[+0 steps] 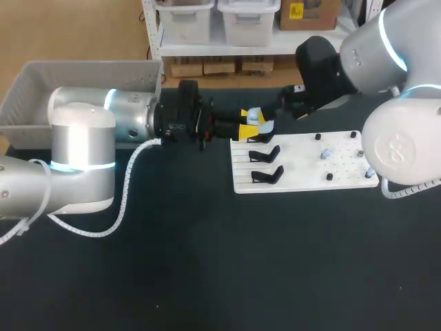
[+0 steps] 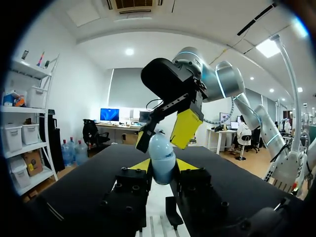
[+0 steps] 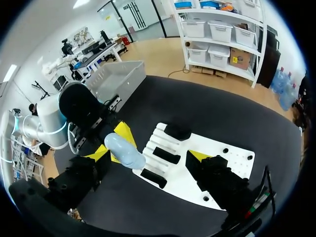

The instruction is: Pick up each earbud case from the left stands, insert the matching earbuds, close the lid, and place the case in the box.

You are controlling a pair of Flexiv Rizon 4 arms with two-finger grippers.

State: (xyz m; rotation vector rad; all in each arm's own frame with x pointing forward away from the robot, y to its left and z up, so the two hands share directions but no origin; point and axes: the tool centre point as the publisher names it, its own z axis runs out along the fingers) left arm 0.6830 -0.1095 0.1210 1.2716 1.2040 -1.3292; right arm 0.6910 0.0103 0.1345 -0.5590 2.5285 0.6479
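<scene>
Earbud case held up, second gripper at its top.
Your left gripper is clamped on the case's lower half, a yellow tip against each side. Your right gripper is spread wide and holds nothing, with the case's top between its fingers, nearer one. Grip firmly and bring the right in slowly and square, so the case doesn't twist. Below are the stands on the white board, with the earbuds to the right and the box far left.

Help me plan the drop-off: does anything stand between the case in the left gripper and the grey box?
Nothing loose does. The case, held in the left gripper, has only the left arm itself lying toward the box. The open right gripper sits close by it.
</scene>
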